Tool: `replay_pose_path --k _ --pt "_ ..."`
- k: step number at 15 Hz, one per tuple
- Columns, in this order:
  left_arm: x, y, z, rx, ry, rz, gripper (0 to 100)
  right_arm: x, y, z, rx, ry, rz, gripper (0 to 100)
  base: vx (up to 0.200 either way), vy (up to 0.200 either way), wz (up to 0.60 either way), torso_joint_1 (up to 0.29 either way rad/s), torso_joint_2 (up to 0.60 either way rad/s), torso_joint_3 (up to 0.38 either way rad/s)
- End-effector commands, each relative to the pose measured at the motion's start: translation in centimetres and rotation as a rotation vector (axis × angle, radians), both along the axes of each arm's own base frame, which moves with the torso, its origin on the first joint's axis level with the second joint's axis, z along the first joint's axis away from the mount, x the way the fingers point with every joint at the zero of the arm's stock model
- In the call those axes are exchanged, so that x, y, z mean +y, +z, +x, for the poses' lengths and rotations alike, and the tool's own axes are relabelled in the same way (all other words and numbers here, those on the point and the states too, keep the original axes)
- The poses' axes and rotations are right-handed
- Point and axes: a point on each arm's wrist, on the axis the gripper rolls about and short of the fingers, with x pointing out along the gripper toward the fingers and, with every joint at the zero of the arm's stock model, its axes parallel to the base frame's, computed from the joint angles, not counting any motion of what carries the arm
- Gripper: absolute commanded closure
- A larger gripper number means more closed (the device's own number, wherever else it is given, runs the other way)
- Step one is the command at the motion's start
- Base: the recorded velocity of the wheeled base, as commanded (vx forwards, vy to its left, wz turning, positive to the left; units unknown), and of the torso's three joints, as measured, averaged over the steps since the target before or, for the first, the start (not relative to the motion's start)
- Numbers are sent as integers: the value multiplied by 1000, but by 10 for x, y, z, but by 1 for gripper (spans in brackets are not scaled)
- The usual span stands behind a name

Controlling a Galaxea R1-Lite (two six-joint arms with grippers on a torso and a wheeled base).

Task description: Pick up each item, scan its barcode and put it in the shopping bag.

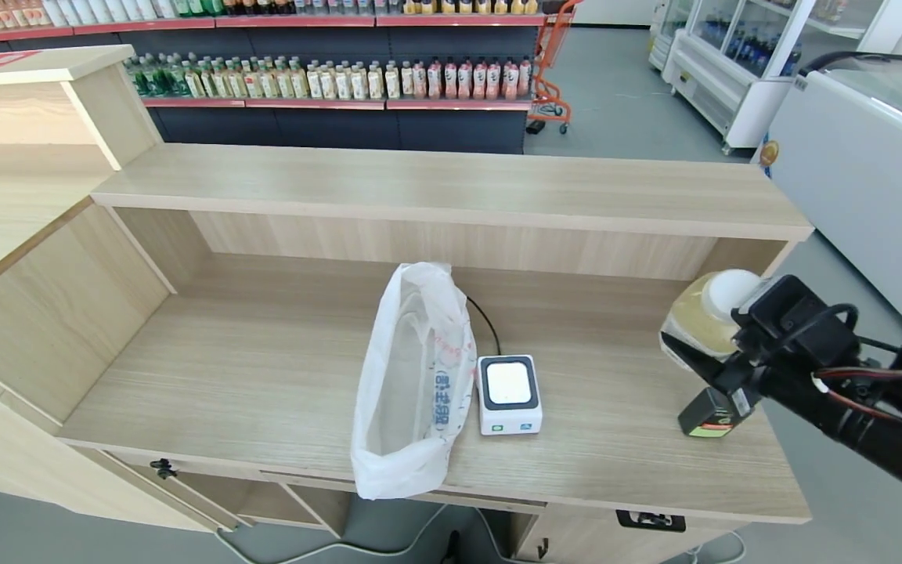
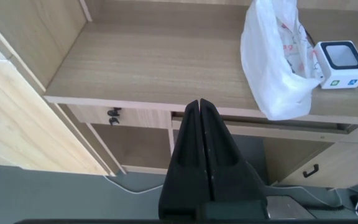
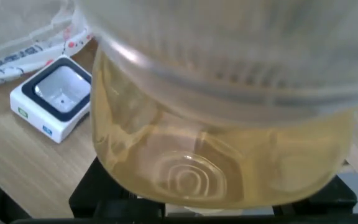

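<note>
Above the counter, right gripper holds a bottle of yellow liquid.

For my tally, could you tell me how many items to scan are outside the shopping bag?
2: a bottle in the right gripper above the counter's right end, and a small black box on the counter beneath it. The bag may hide others.

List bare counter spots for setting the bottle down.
Widest: counter between the left side wall and the bag. Smaller: between the scanner and the held bottle at the right end. Crowded: bag and scanner side by side with no visible gap, cable behind the scanner.
</note>
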Motion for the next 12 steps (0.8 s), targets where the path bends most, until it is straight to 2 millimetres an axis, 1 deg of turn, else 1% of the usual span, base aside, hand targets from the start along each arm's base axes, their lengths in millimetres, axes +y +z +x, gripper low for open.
replay_pose_path --k 1,2,5,11,12 --pt "0 0 0 -1 0 0 100 9 -24 43 8 51 -12 100 0 200 0 -2 2 2" --pt "0 0 0 -1 0 -4 100 14 -28 53 -13 104 -5 100 0 0 0 0 0 0" --pt "0 0 0 1 0 -4 100 18 -37 61 -6 144 -18 100 0 0 0 0 0 0" --pt "0 0 0 1 0 -4 100 21 -73 85 -51 201 -20 100 0 0 0 0 0 0" --pt "0 0 0 1 1 -4 100 21 -81 89 -32 218 -24 100 0 0 0 0 0 0"
